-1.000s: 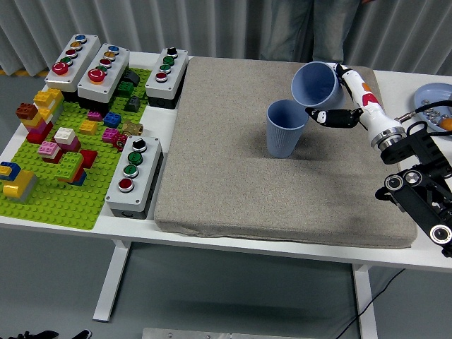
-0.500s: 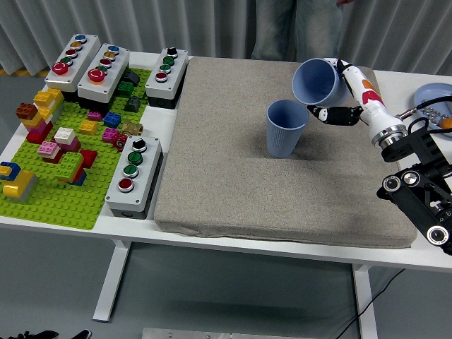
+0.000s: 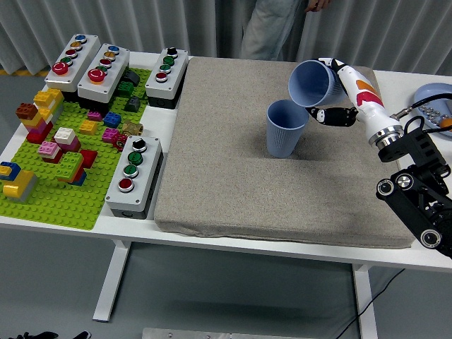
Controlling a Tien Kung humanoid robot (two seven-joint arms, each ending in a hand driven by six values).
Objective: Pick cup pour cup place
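Grey curtains hang behind the white table, and a person stands at its far edge, only legs and one hand showing, touching nothing. A thick grey mat covers the table's middle. Along the left edge lies a green brick baseplate strewn with coloured blocks, with grey push-button boxes toward the far left corner and one more beside the mat's near left corner. A blue bowl shows at the far right corner.

I see my right hand wrapped around the tilted blue cup, fingers curled on its wall, thumb underneath. That cup hangs in the air over the far right part of the mat, mouth tipped down and left, just above and beside the rim of the upright blue cup standing on the mat. I judge the pour is under way or nearly so (I cannot see any contents).

Both cups look like light, thin plastic: stiff enough to hold, but likely to flex under a hard squeeze and smooth enough to slip. I would keep my grip at mid-wall, and steady. The standing cup could tip easily if nudged, since the mat looks soft beneath it. My left arm is almost out of view.
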